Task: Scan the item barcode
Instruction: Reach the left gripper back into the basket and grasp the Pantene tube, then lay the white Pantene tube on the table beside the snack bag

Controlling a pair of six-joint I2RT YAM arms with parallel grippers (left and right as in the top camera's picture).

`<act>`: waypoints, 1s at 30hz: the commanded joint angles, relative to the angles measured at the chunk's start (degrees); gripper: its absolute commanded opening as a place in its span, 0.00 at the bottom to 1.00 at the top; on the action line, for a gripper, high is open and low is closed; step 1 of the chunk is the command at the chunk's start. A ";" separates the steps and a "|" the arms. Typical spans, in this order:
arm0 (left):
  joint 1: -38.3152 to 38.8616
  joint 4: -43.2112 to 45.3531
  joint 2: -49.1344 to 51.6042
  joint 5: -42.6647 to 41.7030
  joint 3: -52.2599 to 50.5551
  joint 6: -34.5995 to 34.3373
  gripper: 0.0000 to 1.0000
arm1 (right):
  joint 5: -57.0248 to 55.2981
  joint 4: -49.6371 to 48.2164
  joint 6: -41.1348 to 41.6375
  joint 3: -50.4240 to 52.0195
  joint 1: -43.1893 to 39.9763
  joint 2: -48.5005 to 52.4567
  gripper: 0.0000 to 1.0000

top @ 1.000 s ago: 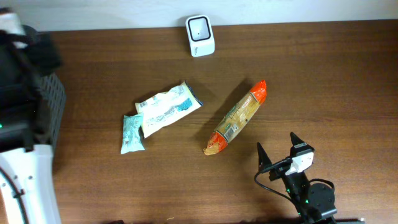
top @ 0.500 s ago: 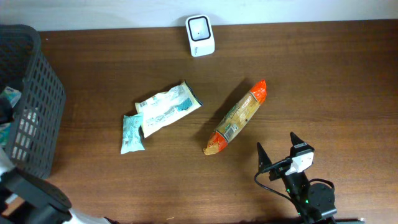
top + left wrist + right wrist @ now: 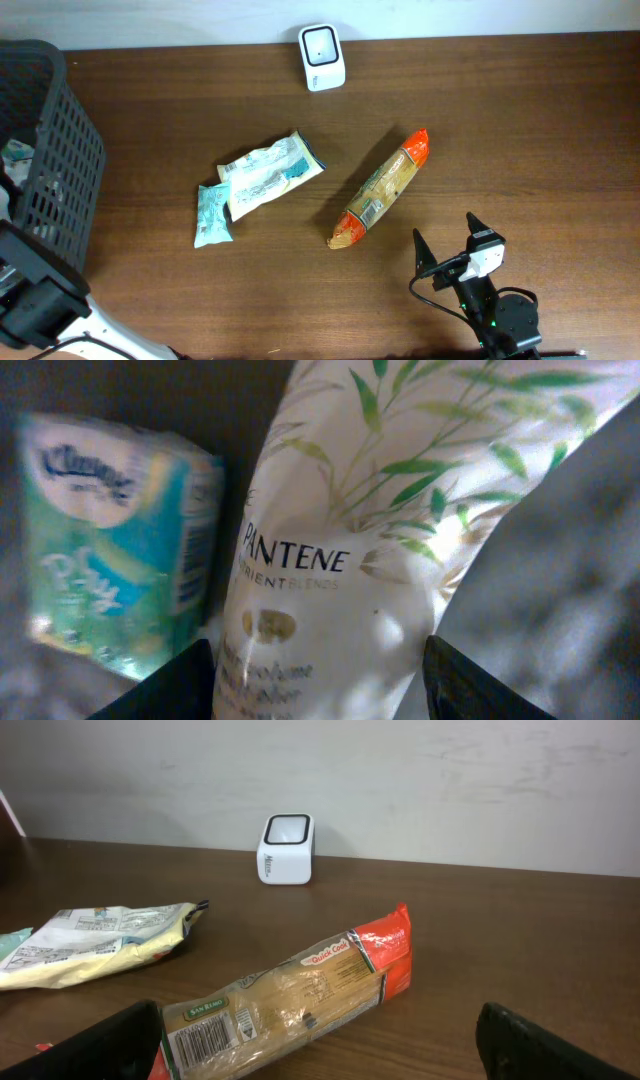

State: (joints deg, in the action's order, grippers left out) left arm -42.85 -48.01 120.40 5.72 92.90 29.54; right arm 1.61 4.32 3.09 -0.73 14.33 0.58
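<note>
The Pantene pouch (image 3: 340, 510) lies beside a Kleenex pack (image 3: 110, 540), apparently inside the basket (image 3: 70, 170) at the left edge of the counter (image 3: 560, 120). The left jaws straddle the pouch's lower end (whether they pinch it, I cannot tell). The right jaws stand wide open and empty near the front edge, facing the pasta packet (image 3: 380, 190) and the scanner (image 3: 322, 57) at the far edge.

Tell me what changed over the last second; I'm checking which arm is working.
The left arm reached down into the basket. Nothing visibly taken or released. The right gripper, open, the pasta pack, the two packets and the scanner stayed put.
</note>
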 commanded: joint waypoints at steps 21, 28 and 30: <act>3.19 -12.63 -14.75 -9.97 28.61 -24.39 0.00 | 0.31 0.15 0.61 0.42 -0.11 -0.37 0.99; 15.61 -17.25 -28.92 -19.69 29.79 -26.53 0.00 | 0.31 0.15 0.61 0.42 -0.11 -0.37 0.99; 22.82 -25.53 -28.70 -19.45 29.24 -26.51 0.00 | 0.31 0.15 0.61 0.42 -0.11 -0.37 0.99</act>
State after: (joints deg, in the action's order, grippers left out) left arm -26.61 -67.96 91.42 -11.18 122.50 4.08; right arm 1.58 4.32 3.14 -0.73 14.33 0.58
